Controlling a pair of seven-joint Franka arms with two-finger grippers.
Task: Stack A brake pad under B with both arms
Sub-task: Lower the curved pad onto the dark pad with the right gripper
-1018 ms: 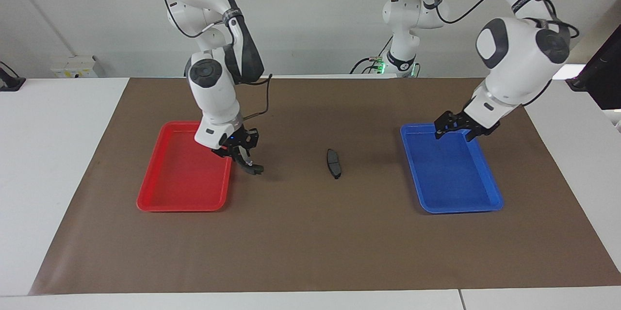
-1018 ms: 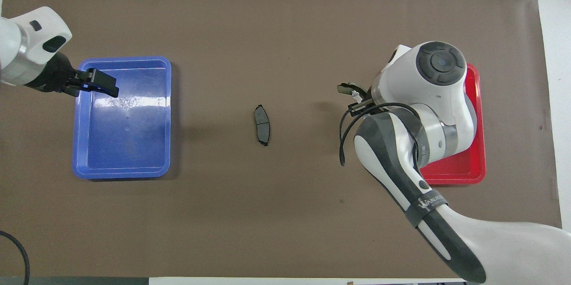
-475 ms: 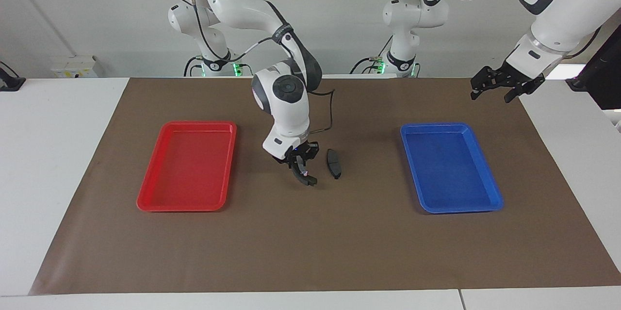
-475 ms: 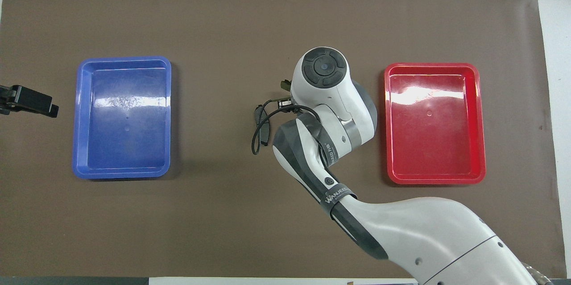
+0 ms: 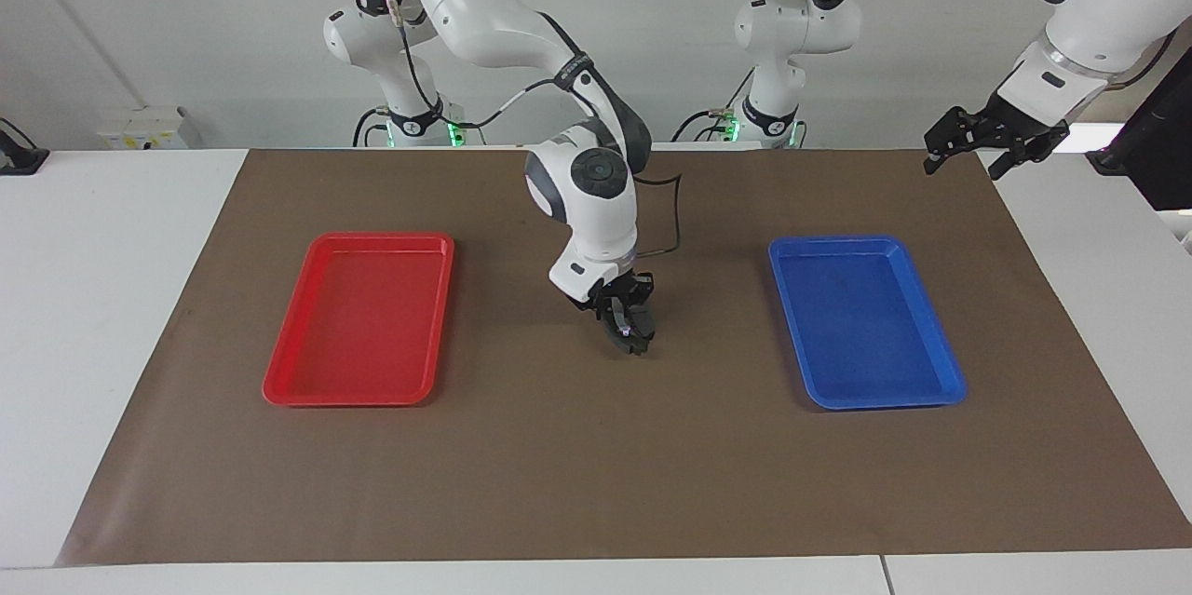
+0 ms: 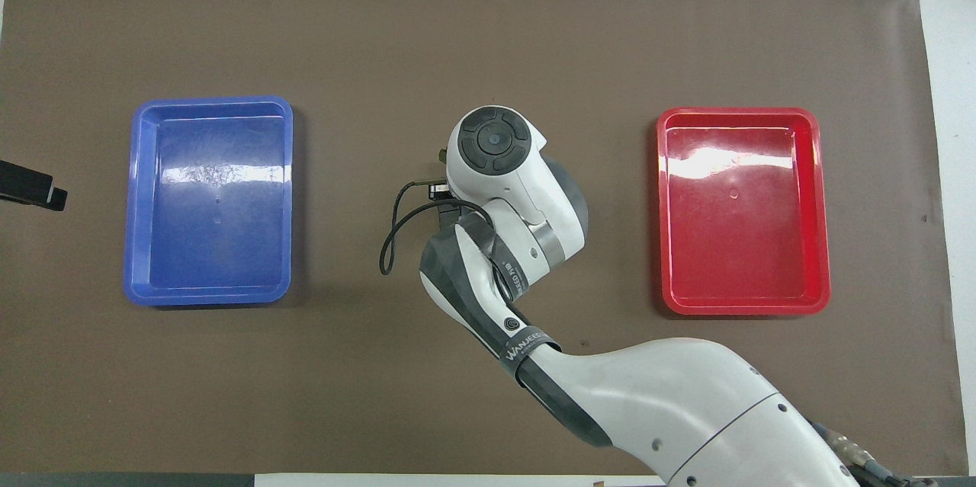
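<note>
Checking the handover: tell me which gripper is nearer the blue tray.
Left. The left gripper hangs out past the blue tray's outer side; the right gripper is mid-mat.

The right arm [image 5: 484,8] reaches out from its base and bends steeply down at the elbow, its wrist [image 5: 596,204] pointing almost straight at the middle of the table — the right gripper [image 5: 630,331] is low there, fingertips drawn together and clamped on a dark curved piece (in the overhead view the wrist hides the gripper entirely). The left arm [image 5: 1080,8] waits raised at its own end of the table, forearm angled down, and the left gripper [image 5: 968,151] hangs in the air with its fingers spread wide and nothing between them — only its dark tip [image 6: 30,188] shows at the overhead view's edge.
</note>
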